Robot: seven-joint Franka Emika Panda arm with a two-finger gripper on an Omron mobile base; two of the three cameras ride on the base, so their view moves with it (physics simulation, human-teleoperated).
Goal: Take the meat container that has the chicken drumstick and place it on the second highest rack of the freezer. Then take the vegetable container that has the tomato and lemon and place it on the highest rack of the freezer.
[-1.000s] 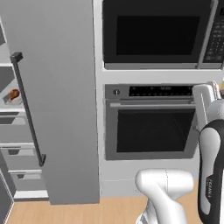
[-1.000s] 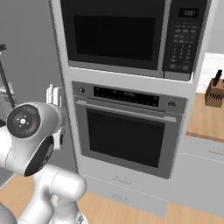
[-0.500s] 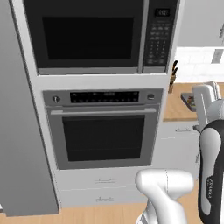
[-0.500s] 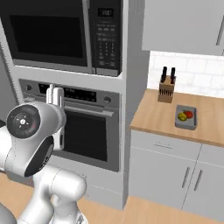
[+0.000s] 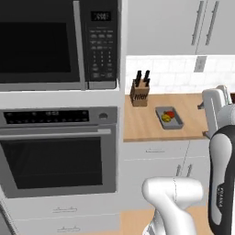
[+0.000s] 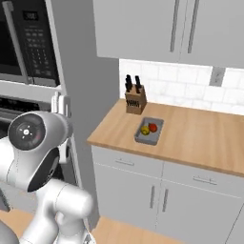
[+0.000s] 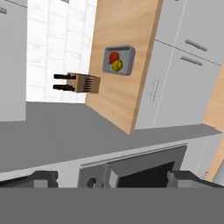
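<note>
The vegetable container (image 5: 175, 123) is a dark-grey tray on the wooden counter (image 5: 195, 114), right of the oven column. In it lie the red tomato (image 5: 170, 114) and the yellow lemon (image 5: 165, 119). The right base view shows the same container (image 6: 155, 135) with tomato (image 6: 152, 127) and lemon (image 6: 145, 130). In the rolled hand view the container (image 7: 127, 54) is far ahead, well apart from my gripper (image 7: 113, 178). The gripper is open, its fingertips (image 7: 43, 177) wide apart with nothing between them. The meat container, drumstick and freezer are out of view.
A knife block (image 5: 139, 89) stands at the back of the counter, just left of the tray. A microwave (image 5: 59, 41) sits above a wall oven (image 5: 55, 151) on the left. Upper cabinets (image 6: 181, 28) hang over the counter and base cabinets (image 6: 157, 195) stand below it.
The whole picture has shifted: the base has driven right, from the freezer past the oven column to the counter. The arm keeps the same raised pose.
</note>
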